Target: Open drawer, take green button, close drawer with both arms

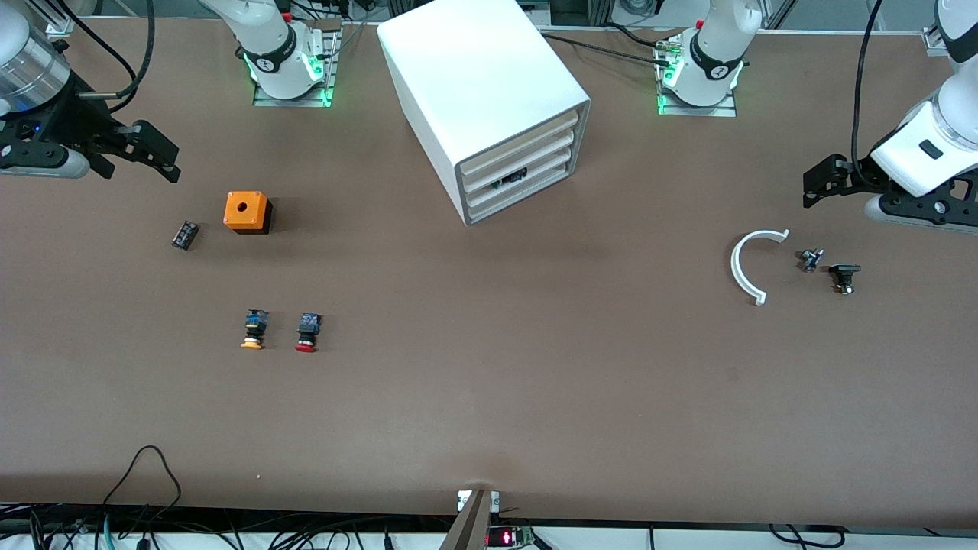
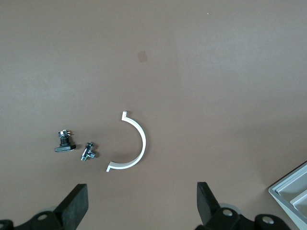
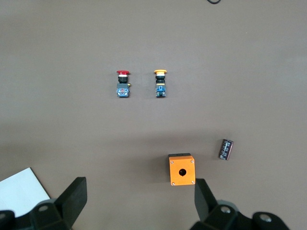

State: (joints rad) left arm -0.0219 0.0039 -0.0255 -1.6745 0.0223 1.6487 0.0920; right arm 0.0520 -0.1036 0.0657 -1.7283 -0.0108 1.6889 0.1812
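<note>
The white cabinet (image 1: 477, 84) stands at the middle of the table near the robots' bases, with its three stacked drawers (image 1: 527, 164) all shut. A small dark thing (image 1: 510, 177) shows in a gap between the drawer fronts; I cannot tell what it is. The green-capped button is hidden. My left gripper (image 1: 821, 183) hangs open and empty over the table at the left arm's end (image 2: 142, 201). My right gripper (image 1: 157, 153) hangs open and empty over the right arm's end (image 3: 139, 199). A cabinet corner shows in the left wrist view (image 2: 292, 191) and in the right wrist view (image 3: 19, 191).
Toward the right arm's end lie an orange box (image 1: 247, 211), a small black cylinder (image 1: 185, 234), an orange-capped button (image 1: 254, 330) and a red-capped button (image 1: 308, 333). Toward the left arm's end lie a white C-shaped piece (image 1: 745, 267), a small metal part (image 1: 811, 260) and a black part (image 1: 843, 276).
</note>
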